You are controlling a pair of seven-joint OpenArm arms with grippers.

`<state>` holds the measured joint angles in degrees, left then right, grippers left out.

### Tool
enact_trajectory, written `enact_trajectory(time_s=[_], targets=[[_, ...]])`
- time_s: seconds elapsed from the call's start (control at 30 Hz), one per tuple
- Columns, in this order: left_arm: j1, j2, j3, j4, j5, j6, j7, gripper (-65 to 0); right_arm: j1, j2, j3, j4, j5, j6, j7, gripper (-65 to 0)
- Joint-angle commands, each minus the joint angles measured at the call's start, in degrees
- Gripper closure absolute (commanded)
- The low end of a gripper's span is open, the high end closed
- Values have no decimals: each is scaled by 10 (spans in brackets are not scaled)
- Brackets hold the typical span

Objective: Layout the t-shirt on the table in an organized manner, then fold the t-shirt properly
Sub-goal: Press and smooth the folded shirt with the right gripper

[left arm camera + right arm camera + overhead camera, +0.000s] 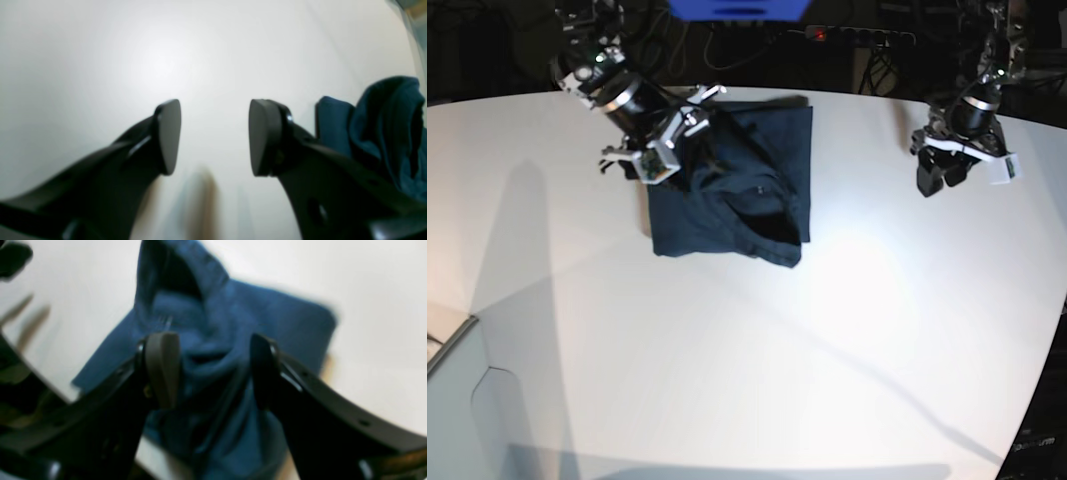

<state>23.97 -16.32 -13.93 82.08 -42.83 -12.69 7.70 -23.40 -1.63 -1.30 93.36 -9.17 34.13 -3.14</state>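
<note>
A white table [757, 350] with a curved far edge was seen under bright light, with dark clutter and cables behind it. The shirt [732, 185], dark navy, was lying near the far edge on the base view's left half, bunched into a rough rectangle with raised folds and a gaping opening toward its near right corner. The right gripper [653, 158] was held over the shirt's left edge; in the right wrist view its jaws were spread, with rumpled cloth [213, 350] seen between the pads [162, 366], and whether cloth was touched could not be told. The left gripper [945, 172] was held well apart from the shirt, above bare table on the base view's right. In the left wrist view its pads [168, 133] were parted with only white surface between them, and the shirt [383, 126] was seen off to one side.
</note>
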Motion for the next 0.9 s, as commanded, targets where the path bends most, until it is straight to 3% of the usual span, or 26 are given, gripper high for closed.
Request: enact_trajectory(time_s=[0.0,0.17,0.47,0.7,0.87], targets=[[-3,-6,-6,10,-6,-6,-12,-318,-6,-1,-6,5,8,2,17,-340],[-4,-6,-6,10,-6,-6,-12,-318,-36,4,-68,4,8,2,17,-340],[-5,-5,-3,11,-6,-5,-12,-318,-41,80,-212,3,8,2,15,-340],[-4,-5,-2,16,-7,-5,-12,-318,-43,111,-213,30,8,1,15,-339],[-1,-4,-2,16,-7,-5,-12,-318,-42,109,-214,48,8,0,15,-340]])
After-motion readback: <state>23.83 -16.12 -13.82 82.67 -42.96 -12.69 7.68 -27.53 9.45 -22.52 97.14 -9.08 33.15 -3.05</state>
